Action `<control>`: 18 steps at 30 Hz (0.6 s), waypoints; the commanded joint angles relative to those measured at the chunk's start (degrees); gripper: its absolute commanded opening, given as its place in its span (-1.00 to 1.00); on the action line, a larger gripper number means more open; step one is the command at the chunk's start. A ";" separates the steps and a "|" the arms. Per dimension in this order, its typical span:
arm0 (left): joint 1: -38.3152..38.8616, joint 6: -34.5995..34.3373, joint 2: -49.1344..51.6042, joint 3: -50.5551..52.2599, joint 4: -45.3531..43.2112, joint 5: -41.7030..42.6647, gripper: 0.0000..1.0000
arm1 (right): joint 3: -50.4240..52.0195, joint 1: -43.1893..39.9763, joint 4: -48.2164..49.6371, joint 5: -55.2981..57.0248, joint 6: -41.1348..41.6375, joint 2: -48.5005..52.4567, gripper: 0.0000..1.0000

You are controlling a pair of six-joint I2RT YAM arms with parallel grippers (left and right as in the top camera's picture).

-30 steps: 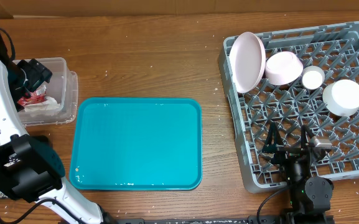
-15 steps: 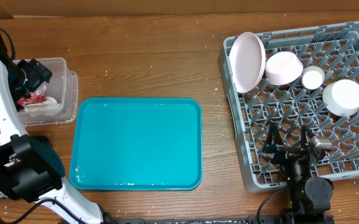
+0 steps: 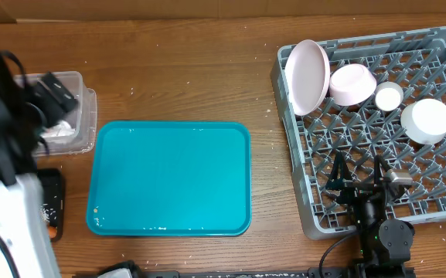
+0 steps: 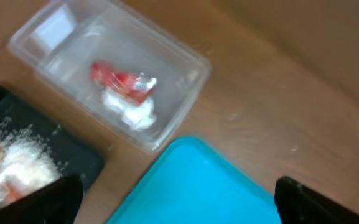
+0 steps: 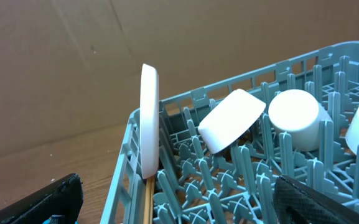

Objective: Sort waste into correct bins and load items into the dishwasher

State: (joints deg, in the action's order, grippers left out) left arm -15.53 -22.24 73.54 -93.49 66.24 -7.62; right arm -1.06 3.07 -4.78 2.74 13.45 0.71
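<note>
The clear tub (image 3: 80, 116) holds the red sauce packet (image 4: 118, 79) on the crumpled napkin (image 4: 131, 114). The black tray (image 3: 51, 202) beside it carries white rice (image 4: 14, 167). My left gripper (image 4: 176, 208) is open and empty, above the tub; it is blurred in the overhead view (image 3: 52, 94). The grey dish rack (image 3: 304, 208) holds the pink plate (image 3: 308, 75), pink bowl (image 3: 352, 83), tiny cup (image 3: 389, 96) and white bowl (image 3: 427, 121). My right gripper (image 3: 358, 183) is open and empty over the rack's front left. Chopsticks (image 5: 147, 202) lie under the plate (image 5: 149, 118).
The teal serving tray (image 3: 168, 177) lies bare in the middle of the wooden table. A few white specks lie on the wood around the rack and tray. Brown cardboard backs the table's far edge.
My left arm has swung and now blurs at the far left, uncovering the black tray. The right arm and everything in the rack have not moved.
</note>
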 commanded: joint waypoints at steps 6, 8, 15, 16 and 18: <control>3.67 0.83 -27.74 36.44 -21.40 0.66 1.00 | 0.61 -0.20 0.20 -0.48 0.07 -0.55 1.00; 3.67 0.85 -34.88 43.01 -24.57 0.63 1.00 | 0.61 -0.20 0.17 -0.46 0.07 -0.55 1.00; 5.44 3.54 -53.90 61.31 -37.46 0.57 1.00 | 0.61 -0.20 0.20 -0.46 0.07 -0.55 1.00; 5.97 4.50 -55.25 63.04 -39.15 0.57 1.00 | 0.61 -0.20 0.20 -0.48 0.07 -0.55 1.00; 7.13 6.05 -58.64 67.76 -43.67 0.52 1.00 | 0.61 -0.20 0.20 -0.46 0.07 -0.55 1.00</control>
State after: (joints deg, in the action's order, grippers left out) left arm -9.82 -20.05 18.59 -30.74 25.78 -7.29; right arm -1.06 3.03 -4.82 2.33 13.47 0.69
